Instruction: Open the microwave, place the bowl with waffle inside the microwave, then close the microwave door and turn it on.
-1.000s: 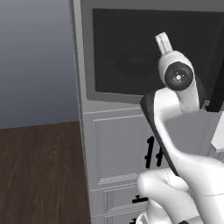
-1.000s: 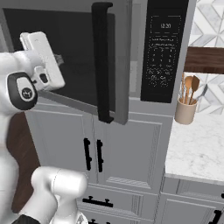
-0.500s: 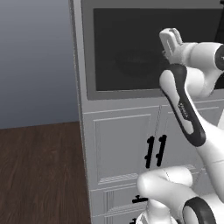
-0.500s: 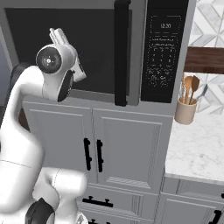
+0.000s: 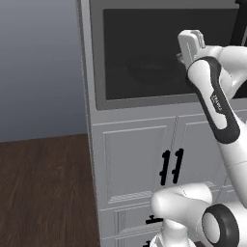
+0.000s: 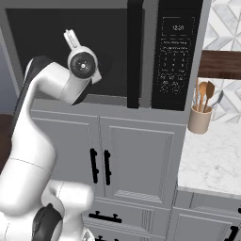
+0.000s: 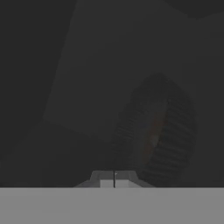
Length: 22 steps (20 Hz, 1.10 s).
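The microwave point(image 6: 103, 101) is a big grey box built in above the grey cabinets. The microwave door point(image 5: 144, 103) lies flush against it, with its long black bar handle point(image 6: 134, 52) upright at the right edge. Behind the dark glass sits the bowl point(image 5: 153, 67), dim and round; the hand view shows the bowl point(image 7: 157, 131) ribbed, with a faint brownish patch inside. My gripper point(image 6: 70, 37) is shut and empty, its tips right at the glass in front of the bowl. The two fingertips point(image 7: 107, 179) touch each other.
The black keypad panel point(image 6: 176, 52) is right of the handle. Below are grey cabinet doors point(image 6: 136, 160) with short black handles. A beige utensil crock point(image 6: 200, 120) stands on the marble counter point(image 6: 212, 162) at right. Dark wood floor point(image 5: 43, 193) lies left.
The door stood ajar a second ago and has swung flush against the microwave. My hand followed it in toward the glass and stayed shut.
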{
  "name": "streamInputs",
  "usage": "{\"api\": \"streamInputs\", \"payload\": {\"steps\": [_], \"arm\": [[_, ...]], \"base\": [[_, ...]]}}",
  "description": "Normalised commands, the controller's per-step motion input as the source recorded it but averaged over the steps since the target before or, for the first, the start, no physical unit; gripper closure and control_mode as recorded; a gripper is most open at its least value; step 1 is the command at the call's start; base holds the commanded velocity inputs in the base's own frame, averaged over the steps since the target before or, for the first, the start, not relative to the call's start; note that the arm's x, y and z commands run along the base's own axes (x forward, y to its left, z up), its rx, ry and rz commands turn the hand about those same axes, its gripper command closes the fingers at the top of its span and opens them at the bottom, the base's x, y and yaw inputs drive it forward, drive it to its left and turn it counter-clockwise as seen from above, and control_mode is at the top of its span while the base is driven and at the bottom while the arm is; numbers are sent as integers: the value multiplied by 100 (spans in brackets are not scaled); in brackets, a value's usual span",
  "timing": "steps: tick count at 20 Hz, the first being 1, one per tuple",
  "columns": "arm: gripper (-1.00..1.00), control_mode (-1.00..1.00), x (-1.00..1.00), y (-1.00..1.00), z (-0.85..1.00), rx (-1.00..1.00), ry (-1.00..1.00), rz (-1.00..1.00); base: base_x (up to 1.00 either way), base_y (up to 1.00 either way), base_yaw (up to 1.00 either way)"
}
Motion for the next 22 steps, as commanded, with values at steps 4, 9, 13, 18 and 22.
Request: {"api": "streamInputs", "payload": {"steps": [4,9,13,18,22], "arm": [[100,-100,37,14,-28,7,0,0],[100,-100,-26,2,3,7,0,-2],[100,-100,-86,-30,18,5,0,-8],[100,-100,-100,-55,3,7,0,-5],[100,-100,-100,-81,0,16,0,-6]], "base": [[0,0,0],[0,0,0],[0,0,0],[0,0,0],[0,0,0]]}}
